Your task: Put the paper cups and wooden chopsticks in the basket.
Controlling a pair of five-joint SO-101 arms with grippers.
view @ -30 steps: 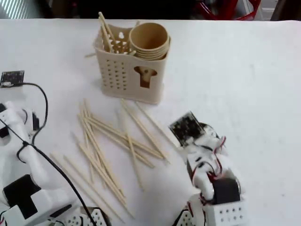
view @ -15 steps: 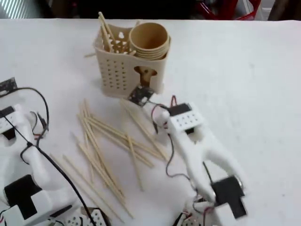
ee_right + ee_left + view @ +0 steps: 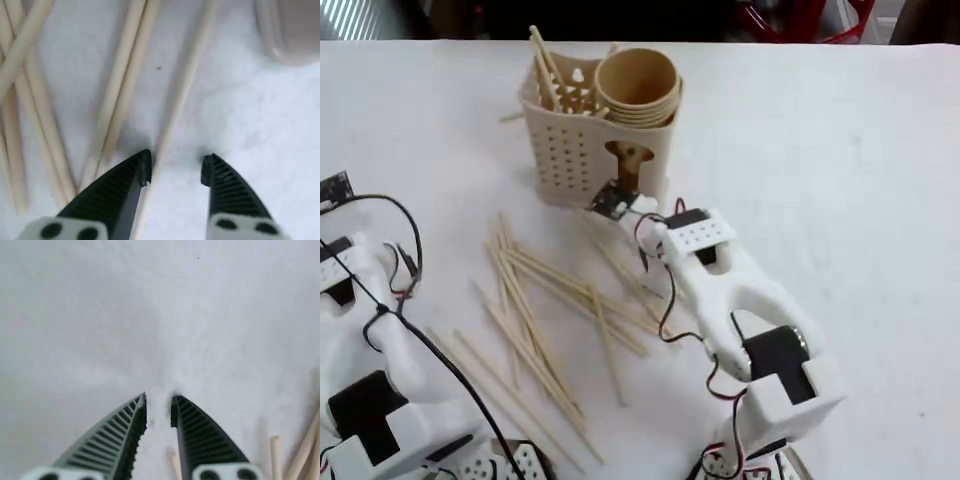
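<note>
One basket [image 3: 570, 165], one cup stack [image 3: 640, 100] inside; right gripper [image 3: 175, 172] open over one chopstick [image 3: 184, 92], left gripper [image 3: 159, 410] slightly parted

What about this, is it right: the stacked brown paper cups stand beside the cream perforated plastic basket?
Not right. The high view shows the stacked brown paper cups inside the cream perforated plastic basket, not beside it.

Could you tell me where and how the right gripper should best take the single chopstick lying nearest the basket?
Grip the chopstick across its thin shaft, coming straight down from above: it lies flat on the table, slightly apart from the pair beside it, and the open right gripper sits over it.
</note>
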